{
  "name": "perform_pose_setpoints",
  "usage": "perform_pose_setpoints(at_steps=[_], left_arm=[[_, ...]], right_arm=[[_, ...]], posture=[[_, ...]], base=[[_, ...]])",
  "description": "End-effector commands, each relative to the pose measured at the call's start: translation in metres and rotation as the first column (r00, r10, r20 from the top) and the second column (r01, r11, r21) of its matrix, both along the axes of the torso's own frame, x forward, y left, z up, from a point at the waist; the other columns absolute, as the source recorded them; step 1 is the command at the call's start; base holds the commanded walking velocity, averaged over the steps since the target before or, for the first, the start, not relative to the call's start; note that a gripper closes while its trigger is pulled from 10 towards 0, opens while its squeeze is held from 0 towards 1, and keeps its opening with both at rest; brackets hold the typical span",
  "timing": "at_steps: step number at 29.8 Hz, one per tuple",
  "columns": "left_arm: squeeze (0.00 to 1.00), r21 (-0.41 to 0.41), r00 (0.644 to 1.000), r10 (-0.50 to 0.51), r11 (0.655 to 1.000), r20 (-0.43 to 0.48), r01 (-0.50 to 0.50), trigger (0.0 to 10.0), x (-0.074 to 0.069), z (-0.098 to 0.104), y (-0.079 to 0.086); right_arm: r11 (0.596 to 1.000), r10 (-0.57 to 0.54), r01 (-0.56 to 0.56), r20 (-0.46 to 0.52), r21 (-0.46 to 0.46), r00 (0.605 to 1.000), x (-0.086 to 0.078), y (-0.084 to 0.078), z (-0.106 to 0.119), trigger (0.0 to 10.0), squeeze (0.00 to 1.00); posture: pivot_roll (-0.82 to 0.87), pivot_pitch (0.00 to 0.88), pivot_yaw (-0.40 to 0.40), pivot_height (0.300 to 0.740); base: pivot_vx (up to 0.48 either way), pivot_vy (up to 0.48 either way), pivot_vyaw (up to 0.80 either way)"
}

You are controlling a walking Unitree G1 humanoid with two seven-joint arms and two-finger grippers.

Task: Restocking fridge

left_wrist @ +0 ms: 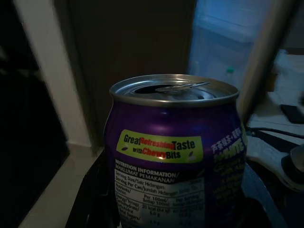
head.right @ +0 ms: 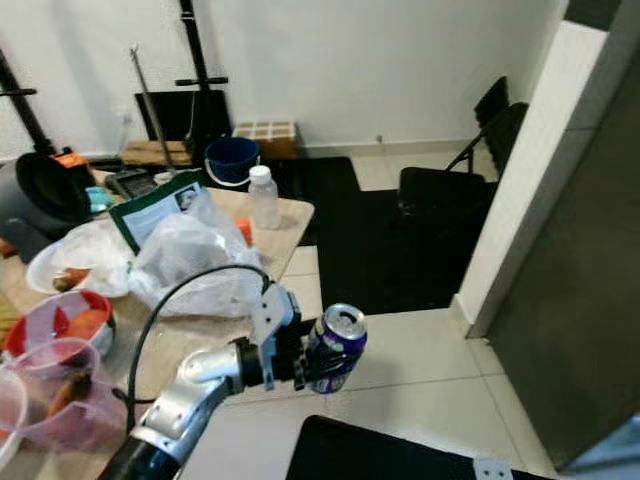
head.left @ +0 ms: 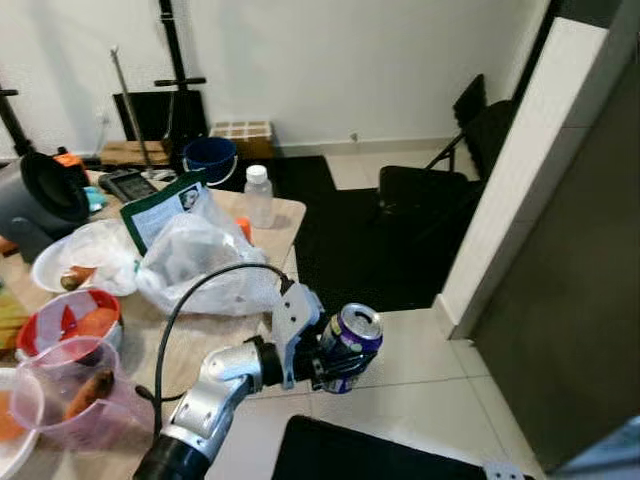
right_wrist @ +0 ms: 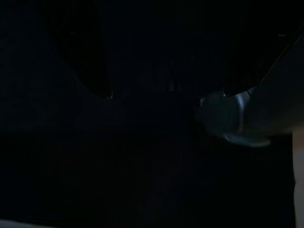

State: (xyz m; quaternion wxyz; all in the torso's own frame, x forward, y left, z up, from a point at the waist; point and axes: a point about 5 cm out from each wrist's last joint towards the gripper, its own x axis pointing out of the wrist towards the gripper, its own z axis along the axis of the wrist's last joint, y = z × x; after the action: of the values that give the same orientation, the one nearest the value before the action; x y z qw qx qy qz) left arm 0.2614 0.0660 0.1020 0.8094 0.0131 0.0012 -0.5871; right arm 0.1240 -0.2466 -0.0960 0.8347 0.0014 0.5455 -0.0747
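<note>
So the purple drink can [head.left: 350,345] is up in the air, held upright past the table's right edge, over the pale tiled floor [head.left: 420,370]. The left gripper [head.left: 335,365] has its black fingers clamped on the can's sides. In the left wrist view you can read the label, "Great Refreshing Taste with Chewy Bits", and the silver top with its pull tab.

Right behind the arm is the wooden table [head.left: 285,215], pretty cluttered. A crumpled clear plastic bag [head.left: 200,265] sits nearest the right edge, with a green-and-white booklet [head.left: 160,210] poking out behind it. A clear bottle with a white cap [head.left: 259,196] stands at the far right corner. Toward the left edge there's a red-rimmed bowl [head.left: 75,320], and a pinkish clear container [head.left: 75,395] at the near edge.

Off to the right a big dark panel [head.left: 570,300] rises beside a white pillar [head.left: 520,190].

Right wrist view is nearly black, so can't tell whether that gripper is open or closed.
</note>
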Motion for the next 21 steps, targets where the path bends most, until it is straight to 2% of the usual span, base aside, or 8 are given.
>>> perform_pose_setpoints(at_steps=[1, 21], left_arm=[[0.0, 0.006, 1.0, 0.019, 1.0, 0.001, -0.019, 10.0, -0.0002, -0.0024, -0.0016], [0.0, 0.0, 1.0, 0.03, 1.0, 0.004, -0.03, 10.0, -0.0006, -0.0026, -0.011]], right_arm=[[1.0, -0.007, 0.007, -0.018, 0.007, 1.0, -0.0061, 0.0021, -0.0025, 10.0, 0.0], [1.0, -0.011, 0.011, -0.014, 0.014, 1.0, -0.0063, 0.0029, -0.0028, 10.0, 0.0]], posture=[[0.09, 0.0, 0.014, 0.74], [0.09, 0.0, 0.01, 0.74]], base=[[0.0, 0.0, -0.79], [0.0, 0.0, -0.79]])
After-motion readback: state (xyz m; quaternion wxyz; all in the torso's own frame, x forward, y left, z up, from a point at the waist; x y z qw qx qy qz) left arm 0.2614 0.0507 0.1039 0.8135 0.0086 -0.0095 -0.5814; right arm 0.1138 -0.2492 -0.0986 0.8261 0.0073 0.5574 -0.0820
